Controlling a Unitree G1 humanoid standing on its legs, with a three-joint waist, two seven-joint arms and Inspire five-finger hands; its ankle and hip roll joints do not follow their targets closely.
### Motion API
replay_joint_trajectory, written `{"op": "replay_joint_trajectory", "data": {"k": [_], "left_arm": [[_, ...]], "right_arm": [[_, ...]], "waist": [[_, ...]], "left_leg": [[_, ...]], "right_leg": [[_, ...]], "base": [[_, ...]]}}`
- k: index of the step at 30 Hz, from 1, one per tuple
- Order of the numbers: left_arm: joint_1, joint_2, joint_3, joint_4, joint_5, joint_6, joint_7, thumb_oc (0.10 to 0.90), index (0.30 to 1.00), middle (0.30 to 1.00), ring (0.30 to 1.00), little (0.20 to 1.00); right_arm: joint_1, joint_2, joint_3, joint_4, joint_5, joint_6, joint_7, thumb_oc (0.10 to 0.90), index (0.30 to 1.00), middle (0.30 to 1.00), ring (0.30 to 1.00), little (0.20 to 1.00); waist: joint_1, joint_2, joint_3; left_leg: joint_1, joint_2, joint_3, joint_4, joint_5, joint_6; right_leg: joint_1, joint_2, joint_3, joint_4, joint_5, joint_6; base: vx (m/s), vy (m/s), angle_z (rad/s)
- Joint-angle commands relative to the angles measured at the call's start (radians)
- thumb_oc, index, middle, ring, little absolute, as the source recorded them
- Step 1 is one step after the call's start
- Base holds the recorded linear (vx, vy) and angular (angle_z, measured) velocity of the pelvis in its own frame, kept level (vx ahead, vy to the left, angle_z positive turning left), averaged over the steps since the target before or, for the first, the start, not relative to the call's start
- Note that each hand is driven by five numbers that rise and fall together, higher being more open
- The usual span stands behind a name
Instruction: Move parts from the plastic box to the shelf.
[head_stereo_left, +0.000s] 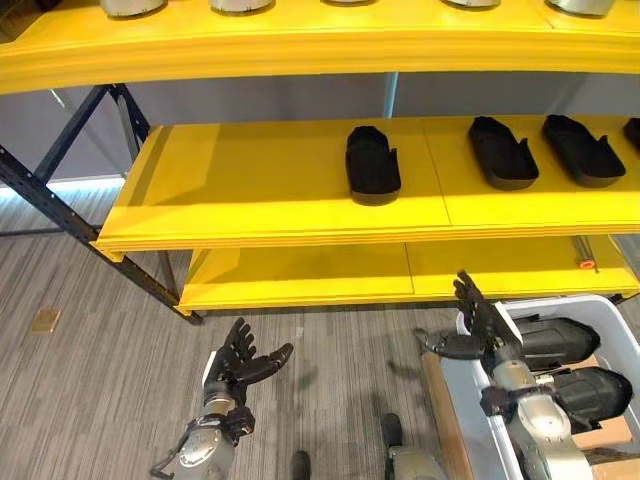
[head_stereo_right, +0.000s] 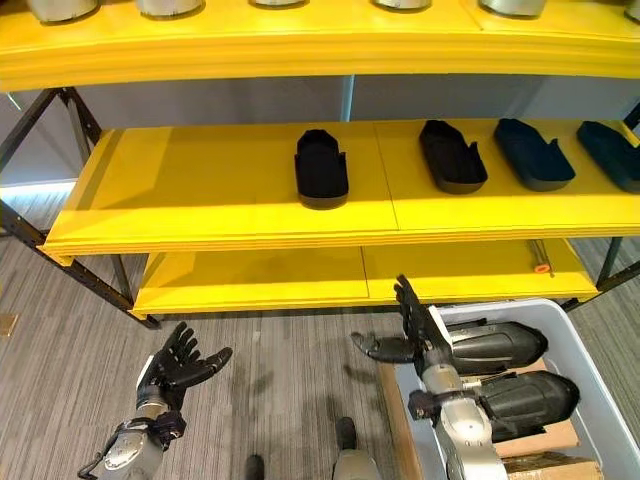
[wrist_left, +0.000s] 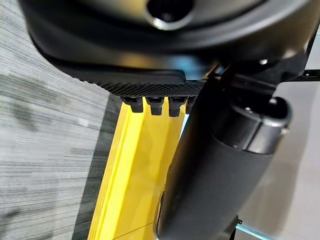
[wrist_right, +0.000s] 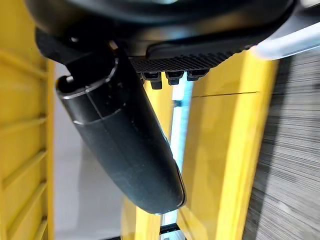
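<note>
Nearest to us, our left hand hung low over the floor with its fingers spread and holding nothing. Our right hand was raised at the far left corner of the box, fingers straight, thumb out to the side, also empty.

In the box, just beside that hand, lay two dark parts, one behind the other, resting on what looked like cardboard; we could not tell whether more lay beneath.

Beyond the box was the shelf, a wide yellow board. Four dark parts sat on it in a row: one near the middle, three others further to our right, the last cut off by the picture's edge. The left half of the shelf was bare. Above, a higher board carried grey round things along its top edge.

We judged the job well begun but unfinished: four parts placed, at least two left to lift, and neither hand on one yet.
</note>
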Motion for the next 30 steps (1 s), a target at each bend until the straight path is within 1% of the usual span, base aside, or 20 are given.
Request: {"op": "replay_joint_trajectory", "data": {"k": [1,2,8,10,12,15,16,17,18,19,20,21,22,23,24,25,26,28,29,30], "left_arm": [[-0.022,0.059,0.038,-0.042,0.026,-0.086,0.005,0.900,1.000,1.000,1.000,1.000],[-0.020,0.055,0.044,-0.048,0.024,-0.093,0.021,0.900,1.000,1.000,1.000,1.000],[-0.061,0.085,0.020,-0.044,0.046,-0.112,0.026,0.900,1.000,1.000,1.000,1.000],[-0.079,0.093,-0.003,-0.034,0.056,-0.115,0.029,0.900,1.000,1.000,1.000,1.000],[-0.091,0.095,-0.017,-0.025,0.064,-0.115,0.024,0.900,1.000,1.000,1.000,1.000],[-0.099,0.095,-0.033,-0.018,0.081,-0.115,0.032,0.900,1.000,1.000,1.000,1.000],[-0.113,0.101,-0.037,-0.015,0.081,-0.114,0.042,0.900,1.000,1.000,1.000,1.000],[-0.113,0.101,-0.037,-0.015,0.081,-0.114,0.042,0.900,1.000,1.000,1.000,1.000],[-0.117,0.107,-0.048,-0.027,0.064,-0.113,0.045,0.900,1.000,1.000,1.000,1.000],[-0.120,0.109,-0.055,-0.029,0.058,-0.112,0.049,0.900,1.000,1.000,1.000,1.000],[-0.119,0.109,-0.056,-0.029,0.058,-0.112,0.049,0.900,1.000,1.000,1.000,1.000],[-0.110,0.111,-0.053,-0.047,0.038,-0.107,0.056,0.900,1.000,1.000,1.000,1.000],[-0.100,0.109,-0.048,-0.056,0.025,-0.104,0.059,0.900,1.000,1.000,1.000,1.000],[-0.100,0.109,-0.048,-0.056,0.025,-0.104,0.059,0.900,1.000,1.000,1.000,1.000],[-0.080,0.105,-0.033,-0.070,-0.001,-0.101,0.069,0.900,1.000,1.000,1.000,1.000],[-0.071,0.101,-0.025,-0.075,-0.008,-0.102,0.069,0.900,1.000,1.000,1.000,1.000],[-0.051,0.095,-0.005,-0.076,-0.022,-0.103,0.078,0.900,1.000,1.000,1.000,1.000],[-0.027,0.079,0.013,-0.070,-0.027,-0.101,0.079,0.900,1.000,1.000,1.000,1.000],[-0.026,0.079,0.013,-0.070,-0.027,-0.101,0.079,0.900,1.000,1.000,1.000,1.000],[-0.014,0.064,0.020,-0.067,-0.043,-0.107,0.086,0.900,1.000,1.000,1.000,1.000]], "right_arm": [[-0.095,-0.002,-0.019,-0.064,0.091,-0.106,0.013,0.900,1.000,1.000,1.000,1.000],[-0.093,0.023,-0.012,-0.054,0.140,-0.110,0.008,0.900,1.000,1.000,1.000,1.000],[-0.088,0.024,-0.036,-0.078,0.177,-0.125,0.002,0.900,1.000,1.000,1.000,1.000],[-0.073,0.036,-0.048,-0.072,0.180,-0.133,-0.010,0.900,1.000,1.000,1.000,1.000],[-0.054,0.055,-0.055,-0.070,0.189,-0.130,-0.008,0.900,1.000,1.000,1.000,1.000],[-0.067,0.057,-0.042,-0.052,0.185,-0.132,-0.020,0.900,1.000,1.000,1.000,1.000],[-0.090,0.052,-0.021,-0.046,0.178,-0.136,-0.035,0.900,1.000,1.000,1.000,1.000],[-0.090,0.052,-0.021,-0.046,0.178,-0.136,-0.035,0.900,1.000,1.000,1.000,1.000],[-0.111,0.047,0.002,-0.045,0.203,-0.146,-0.042,0.900,1.000,1.000,1.000,1.000],[-0.121,0.050,0.019,-0.042,0.222,-0.145,-0.041,0.900,1.000,1.000,1.000,1.000],[-0.120,0.050,0.019,-0.042,0.222,-0.145,-0.041,0.900,1.000,1.000,1.000,1.000],[-0.135,0.051,0.043,-0.041,0.231,-0.140,-0.042,0.900,1.000,1.000,1.000,1.000],[-0.144,0.054,0.057,-0.034,0.232,-0.137,-0.045,0.900,1.000,1.000,1.000,1.000],[-0.144,0.054,0.057,-0.034,0.232,-0.137,-0.045,0.900,1.000,1.000,1.000,1.000],[-0.177,0.052,0.089,-0.014,0.226,-0.130,-0.061,0.900,1.000,1.000,1.000,1.000],[-0.190,0.054,0.097,-0.013,0.230,-0.128,-0.064,0.900,1.000,1.000,1.000,1.000],[-0.193,0.053,0.106,-0.016,0.244,-0.121,-0.061,0.900,1.000,1.000,1.000,1.000],[-0.173,0.056,0.107,-0.025,0.248,-0.115,-0.053,0.900,1.000,1.000,1.000,1.000],[-0.171,0.056,0.108,-0.026,0.248,-0.115,-0.053,0.900,1.000,1.000,1.000,1.000],[-0.160,0.047,0.113,-0.025,0.257,-0.113,-0.049,0.900,1.000,1.000,1.000,1.000]], "waist": [[0.014,-0.043,-0.096],[0.013,-0.049,-0.089],[0.003,-0.082,-0.030],[-0.017,-0.079,-0.015],[-0.030,-0.068,-0.005],[-0.027,-0.027,0.017],[-0.006,-0.011,0.025],[-0.007,-0.012,0.025],[0.005,0.004,0.021],[0.014,0.005,0.014],[0.016,0.006,0.016],[0.038,0.012,0.000],[0.054,0.011,-0.007],[0.055,0.011,-0.006],[0.093,0.002,-0.022],[0.109,-0.010,-0.028],[0.131,-0.038,-0.040],[0.131,-0.054,-0.055],[0.133,-0.053,-0.056],[0.118,-0.056,-0.064]], "left_leg": [[0.155,0.017,0.009,-0.009,-0.149,0.024],[0.152,0.002,0.014,0.009,-0.159,0.030],[0.066,-0.088,0.011,0.164,-0.226,0.068],[0.057,-0.119,0.011,0.156,-0.216,0.085],[0.056,-0.124,0.018,0.125,-0.192,0.095],[0.074,-0.099,0.064,0.057,-0.142,0.098],[0.067,-0.086,0.091,0.045,-0.116,0.098],[0.067,-0.086,0.091,0.044,-0.116,0.098],[0.050,-0.071,0.133,0.013,-0.078,0.107],[0.037,-0.065,0.162,0.006,-0.065,0.114],[0.041,-0.064,0.163,0.005,-0.067,0.114],[0.017,-0.055,0.209,0.004,-0.058,0.127],[0.007,-0.054,0.236,0.005,-0.056,0.130],[0.009,-0.055,0.238,0.005,-0.057,0.130],[-0.003,-0.047,0.279,0.011,-0.064,0.122],[-0.011,-0.042,0.303,0.018,-0.065,0.116],[-0.029,-0.031,0.347,0.038,-0.070,0.102],[-0.035,-0.014,0.371,0.053,-0.068,0.087],[-0.034,-0.012,0.373,0.053,-0.067,0.086],[-0.034,0.019,0.408,0.059,-0.047,0.063]], "right_leg": [[-0.061,-0.152,0.042,-0.073,0.193,0.162],[-0.061,-0.165,0.051,-0.082,0.218,0.168],[-0.067,-0.246,0.071,-0.076,0.286,0.175],[-0.080,-0.267,0.079,-0.082,0.331,0.174],[-0.104,-0.273,0.068,-0.079,0.350,0.166],[-0.135,-0.272,-0.055,-0.046,0.310,0.156],[-0.128,-0.283,-0.160,-0.005,0.260,0.152],[-0.128,-0.283,-0.160,-0.005,0.260,0.152],[-0.092,-0.267,-0.190,0.122,0.161,0.122],[-0.082,-0.251,-0.183,0.197,0.118,0.110],[-0.082,-0.250,-0.181,0.202,0.114,0.111],[-0.029,-0.230,-0.196,0.283,0.053,0.094],[0.005,-0.232,-0.216,0.303,0.033,0.091],[0.006,-0.232,-0.214,0.305,0.032,0.091],[0.073,-0.249,-0.250,0.299,0.010,0.111],[0.103,-0.247,-0.254,0.256,0.016,0.116],[0.146,-0.239,-0.291,0.123,0.034,0.129],[0.180,-0.207,-0.278,0.013,0.023,0.133],[0.182,-0.205,-0.277,0.009,0.026,0.133],[0.175,-0.173,-0.243,-0.045,0.051,0.136]], "base": [[-0.05,0.105,-0.08],[-0.07,0.116,-0.12],[-0.11,0.173,0.01],[-0.10,0.253,0.13],[-0.09,0.240,0.05],[-0.09,0.209,-0.22],[-0.12,0.118,-0.90],[-0.23,0.175,-1.07],[-0.20,0.132,-1.15],[-0.20,0.132,-0.82],[-0.15,0.088,-0.98],[-0.13,0.070,-0.97],[-0.14,0.070,-1.03],[-0.05,-0.027,-1.02],[-0.03,-0.091,-1.37],[-0.08,-0.251,-1.35],[-0.06,-0.269,-1.27],[-0.01,-0.217,-1.69],[-0.01,-0.224,-1.78],[-0.02,-0.212,-1.14]]}}
